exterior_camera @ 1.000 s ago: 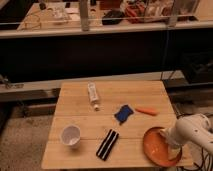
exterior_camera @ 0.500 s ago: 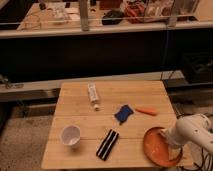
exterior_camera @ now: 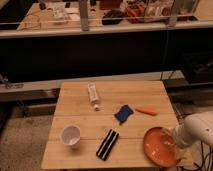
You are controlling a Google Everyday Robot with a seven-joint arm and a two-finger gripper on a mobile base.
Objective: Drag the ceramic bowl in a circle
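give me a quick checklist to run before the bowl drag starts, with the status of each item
1. Ceramic bowl on the wooden table: ok, at the front right corner.
2. Gripper at the bowl: ok, at its right rim.
3. Firm hold on the bowl: not ok, the gripper is open.
4. Room to the left: ok, the black striped object lies apart from the bowl.
5. Room behind: ok, the orange piece and the blue item lie apart from the bowl.
6. Margin to the table edges: not ok, the bowl sits close to the front and right edges.
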